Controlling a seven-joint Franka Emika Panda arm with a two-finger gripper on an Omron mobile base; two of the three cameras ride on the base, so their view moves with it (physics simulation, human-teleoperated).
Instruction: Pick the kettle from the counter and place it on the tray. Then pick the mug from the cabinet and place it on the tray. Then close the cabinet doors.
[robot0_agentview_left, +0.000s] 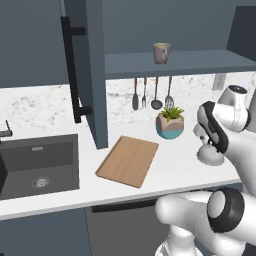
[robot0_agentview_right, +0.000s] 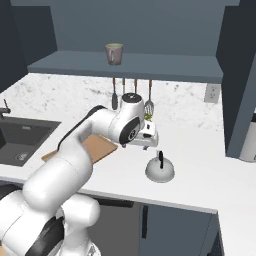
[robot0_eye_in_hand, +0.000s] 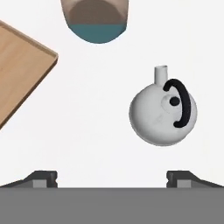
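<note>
You see the gripper (robot0_eye_in_hand: 112, 177) with jaws wide open and holding nothing, above the counter (robot0_eye_in_hand: 96, 131), while the kettle (robot0_eye_in_hand: 162, 111) stands at center right of the hand view, apart from the tray (robot0_eye_in_hand: 19, 70) at upper left.

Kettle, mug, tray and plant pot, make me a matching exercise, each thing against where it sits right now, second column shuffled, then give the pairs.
Column one:
1. kettle
2. mug
3. tray
4. plant pot

Column two:
A. on the cabinet shelf
B. on the counter below the open gripper, untouched
C. by the backsplash under the hanging utensils
D. flat on the counter between the sink and the plant pot, nothing on it

Pairs: 1-B, 2-A, 3-D, 4-C
</note>
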